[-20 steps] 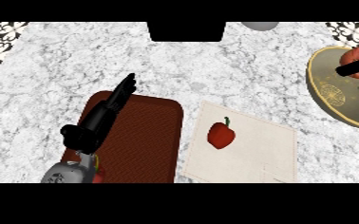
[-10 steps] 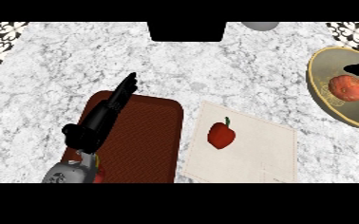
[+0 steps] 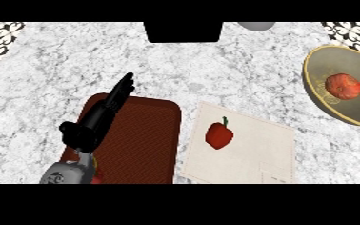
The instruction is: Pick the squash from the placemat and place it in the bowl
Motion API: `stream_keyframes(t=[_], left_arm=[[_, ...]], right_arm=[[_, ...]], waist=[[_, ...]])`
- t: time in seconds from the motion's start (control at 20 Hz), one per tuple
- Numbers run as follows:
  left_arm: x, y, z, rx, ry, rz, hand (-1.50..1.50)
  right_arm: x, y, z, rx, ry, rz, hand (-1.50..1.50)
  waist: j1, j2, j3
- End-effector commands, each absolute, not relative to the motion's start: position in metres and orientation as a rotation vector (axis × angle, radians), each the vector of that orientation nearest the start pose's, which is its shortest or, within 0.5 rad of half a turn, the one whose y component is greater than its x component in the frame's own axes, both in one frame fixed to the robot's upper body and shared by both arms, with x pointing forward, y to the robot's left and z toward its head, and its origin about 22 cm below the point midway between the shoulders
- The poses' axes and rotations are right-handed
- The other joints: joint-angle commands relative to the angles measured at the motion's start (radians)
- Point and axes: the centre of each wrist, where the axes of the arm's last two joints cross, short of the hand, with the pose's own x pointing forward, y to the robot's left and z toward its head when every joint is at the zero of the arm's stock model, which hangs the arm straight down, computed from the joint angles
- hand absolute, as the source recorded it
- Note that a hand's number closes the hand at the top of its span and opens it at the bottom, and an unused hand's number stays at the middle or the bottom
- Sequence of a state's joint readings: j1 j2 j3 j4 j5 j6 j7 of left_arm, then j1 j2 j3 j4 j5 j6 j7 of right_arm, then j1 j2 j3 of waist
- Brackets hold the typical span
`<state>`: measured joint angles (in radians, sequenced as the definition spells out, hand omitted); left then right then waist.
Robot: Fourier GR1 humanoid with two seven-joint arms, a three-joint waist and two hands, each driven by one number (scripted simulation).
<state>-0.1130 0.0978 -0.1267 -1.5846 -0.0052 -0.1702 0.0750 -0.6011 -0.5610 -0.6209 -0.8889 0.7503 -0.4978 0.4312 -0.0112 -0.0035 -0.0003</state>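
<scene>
A round red-orange squash (image 3: pixel 342 86) lies inside the tan bowl (image 3: pixel 314 86) at the right edge of the head view. On the beige placemat (image 3: pixel 262 148) sits a small red vegetable with a green stem (image 3: pixel 219 134). My left hand (image 3: pixel 102 119) rests open at the lower left, its straight fingers pointing up and away over a dark red mat (image 3: pixel 146 143). It holds nothing. My right hand does not show.
A black block (image 3: pixel 183 31) and a grey round object (image 3: pixel 255 25) stand at the counter's far edge. The dark red mat lies directly left of the beige placemat. White marble counter (image 3: pixel 232 71) spreads between the mats and the bowl.
My right hand was over the bowl a second ago and has pulled away to the right, out of view. The squash stays in the bowl. The left hand has not moved.
</scene>
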Motion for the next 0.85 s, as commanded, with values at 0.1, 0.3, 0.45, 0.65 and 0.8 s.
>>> stream_keyframes(t=[0.1, 0.3, 0.45, 0.65, 0.8], left_arm=[[0.257, 0.209, 0.033, -0.157, -1.579, -0.359, 0.0], [0.261, 0.205, 0.039, -0.161, -1.58, -0.343, 0.0], [0.247, 0.215, 0.036, -0.138, -1.573, -0.344, 0.0], [0.258, 0.217, 0.035, -0.136, -1.589, -0.344, 0.0], [0.263, 0.193, 0.026, -0.14, -1.559, -0.356, 0.0]], right_arm=[[0.267, -0.503, 0.127, -1.423, -1.055, -0.562, -1.5], [0.208, -0.517, 0.108, -1.453, -1.063, -0.631, -1.5], [0.159, -0.526, 0.113, -1.457, -1.102, -0.682, -1.5], [0.106, -0.51, 0.082, -1.407, -1.098, -0.656, -1.5], [0.063, -0.515, 0.085, -1.377, -1.139, -0.656, -1.5]], waist=[[-0.018, -0.006, 0.0], [-0.017, -0.003, 0.0], [-0.021, -0.007, 0.0], [-0.011, -0.001, 0.0], [-0.016, 0.0, 0.0]])
